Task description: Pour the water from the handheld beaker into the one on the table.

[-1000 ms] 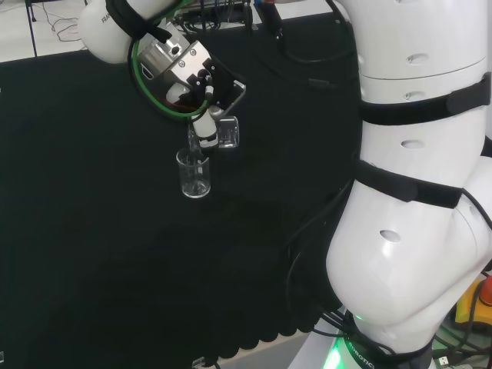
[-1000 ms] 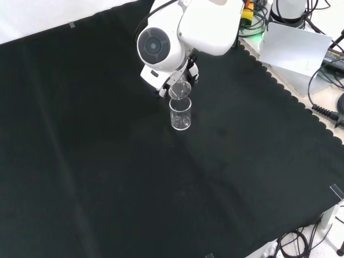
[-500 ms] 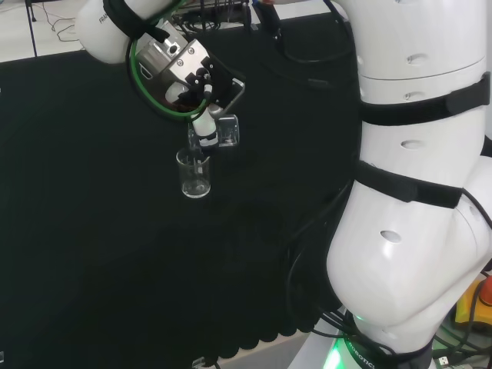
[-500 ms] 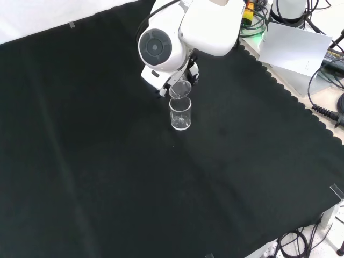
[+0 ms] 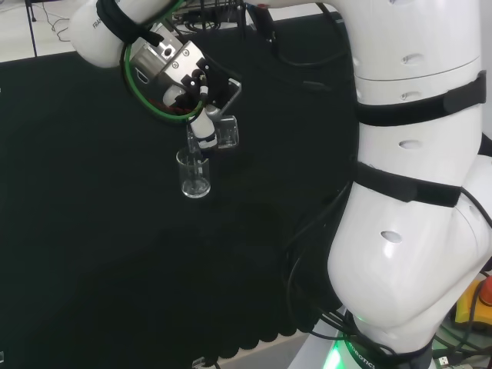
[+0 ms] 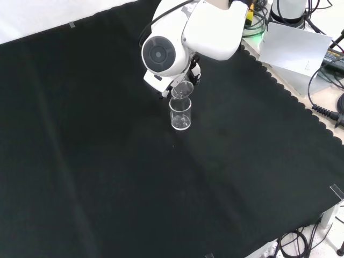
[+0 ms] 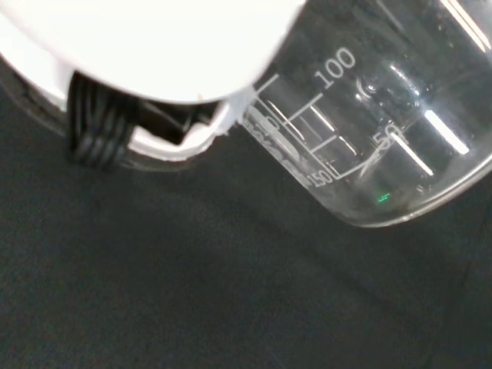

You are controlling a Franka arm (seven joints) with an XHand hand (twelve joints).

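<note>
While the handheld beaker (image 5: 225, 131) hangs tipped over on its side, we see the hand (image 5: 201, 123) gripping it, fingers (image 5: 204, 132) curled round the clear glass just above the second beaker (image 5: 193, 174). That second beaker stands upright on the black-clothed surface (image 5: 92, 231), and in the head view the tilted one sits just up and to the right of its rim, mouth turned down toward it. From the front view we catch the round open mouth of the tilted beaker (image 6: 182, 89) facing us, hovering right at the top edge of the standing beaker (image 6: 181, 114), with the arm's big white link (image 6: 177, 40) and its grey cap looming behind. Up close at the wrist, the held beaker's (image 7: 377, 131) printed scale marks run across its wall, a blurred white part of the hand (image 7: 146, 46) beside it. How much water sits in either vessel, we cannot tell. Both beakers are near the middle of the cloth.
</note>
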